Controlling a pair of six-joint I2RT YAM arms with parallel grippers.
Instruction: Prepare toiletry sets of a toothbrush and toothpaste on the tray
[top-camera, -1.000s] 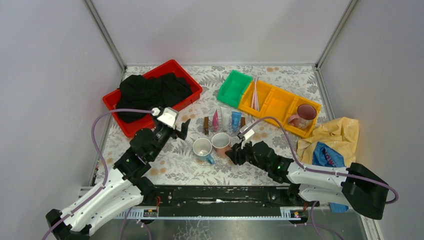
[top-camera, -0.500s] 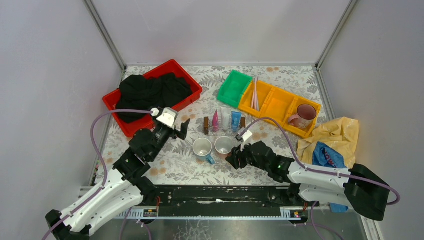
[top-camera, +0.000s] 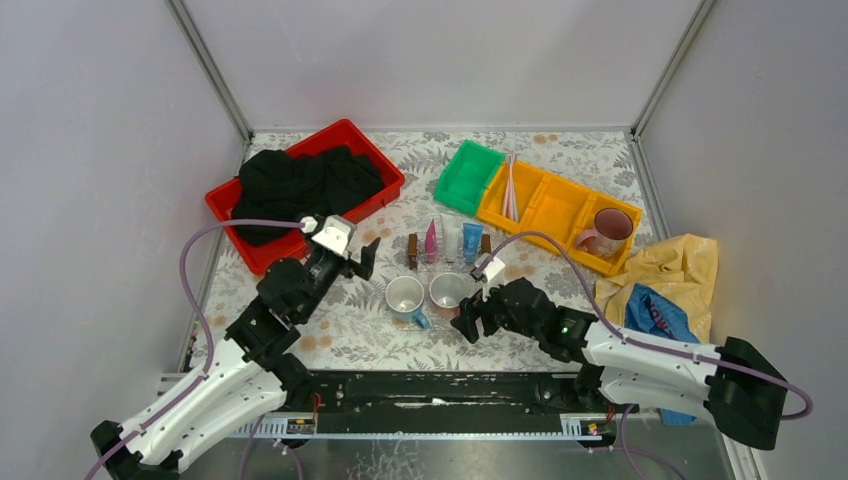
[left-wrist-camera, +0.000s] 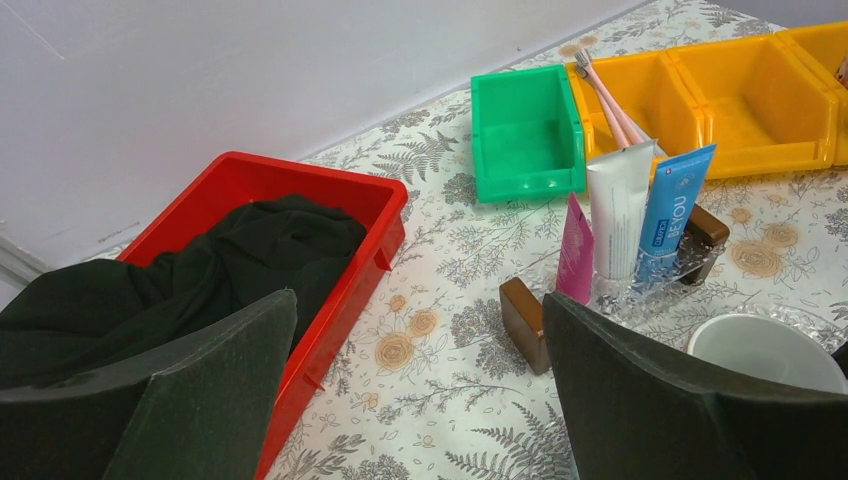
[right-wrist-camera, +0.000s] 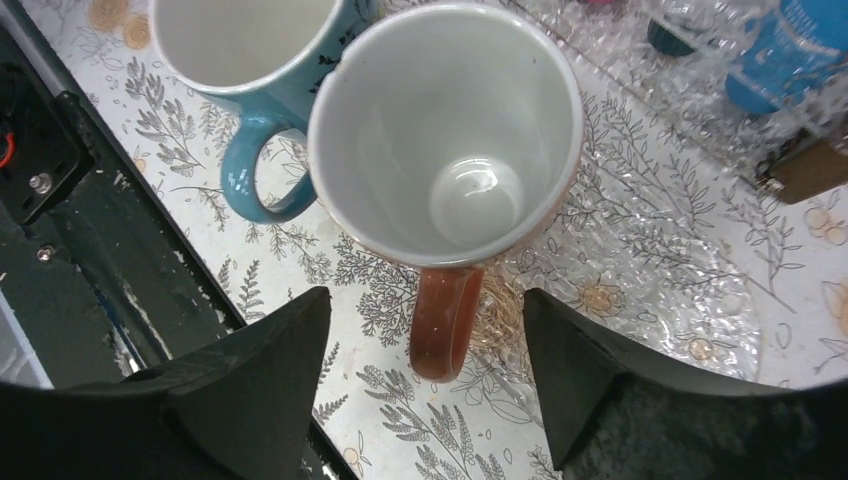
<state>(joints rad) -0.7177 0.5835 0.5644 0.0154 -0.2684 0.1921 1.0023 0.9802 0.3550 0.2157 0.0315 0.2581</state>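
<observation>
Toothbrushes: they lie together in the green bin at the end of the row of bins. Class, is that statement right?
No. The toothbrushes lie together in the yellow bin right beside the green bin, not in the green one. The top external view shows it.

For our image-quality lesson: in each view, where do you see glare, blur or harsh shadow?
Top view: even light, soft shadows, all sharp. Left wrist view: toothpaste tubes crisp, no glare. Right wrist view: bright glint in the bottom of the pink mug, sparkle across the clear tray.
</observation>
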